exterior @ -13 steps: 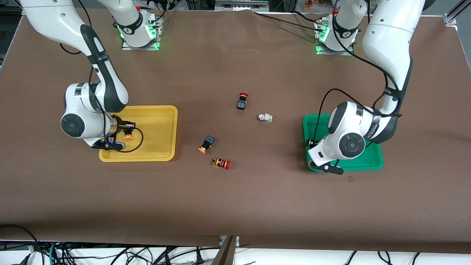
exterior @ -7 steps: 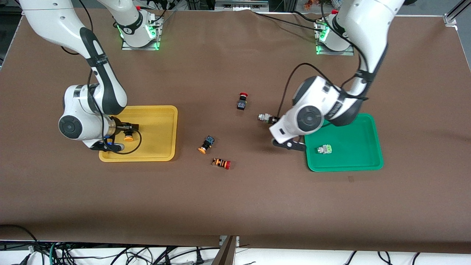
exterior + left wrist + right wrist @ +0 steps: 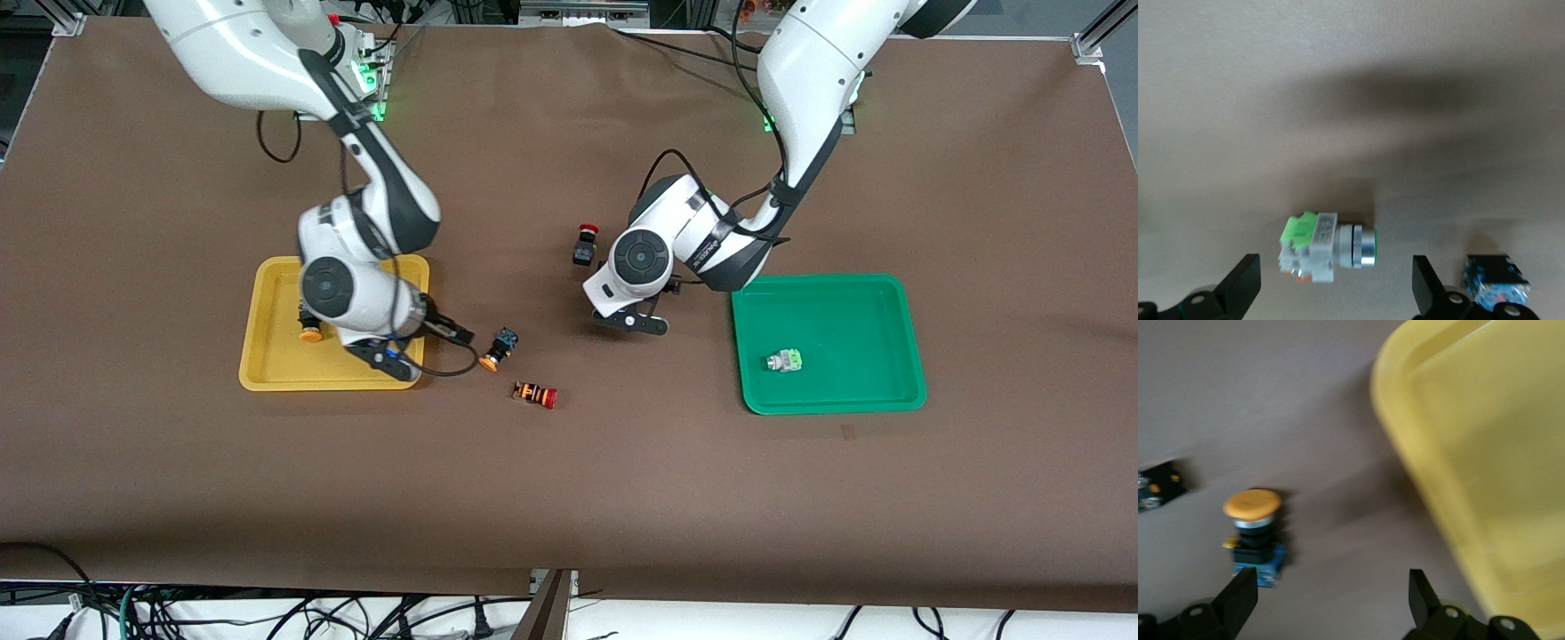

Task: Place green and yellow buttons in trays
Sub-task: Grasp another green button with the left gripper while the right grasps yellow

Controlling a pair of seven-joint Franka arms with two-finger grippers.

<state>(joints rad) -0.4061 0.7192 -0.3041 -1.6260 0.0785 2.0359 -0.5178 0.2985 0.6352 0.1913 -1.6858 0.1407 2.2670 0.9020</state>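
The yellow tray holds one yellow button. The second yellow button lies on the table beside that tray. My right gripper is open and empty between the tray's corner and this button. In the right wrist view the button lies next to one finger. The green tray holds one green button. The second green button lies on the table, hidden in the front view under my left wrist. My left gripper is open, low over it, with the jaws on either side.
A black switch with a red cap lies beside the left wrist, farther from the front camera; it also shows in the left wrist view. An orange-striped switch with a red cap lies near the loose yellow button, nearer to the front camera.
My right gripper let go of a yellow button in the yellow tray and moved to the loose one. My left gripper left a green button in the green tray and moved over the second.
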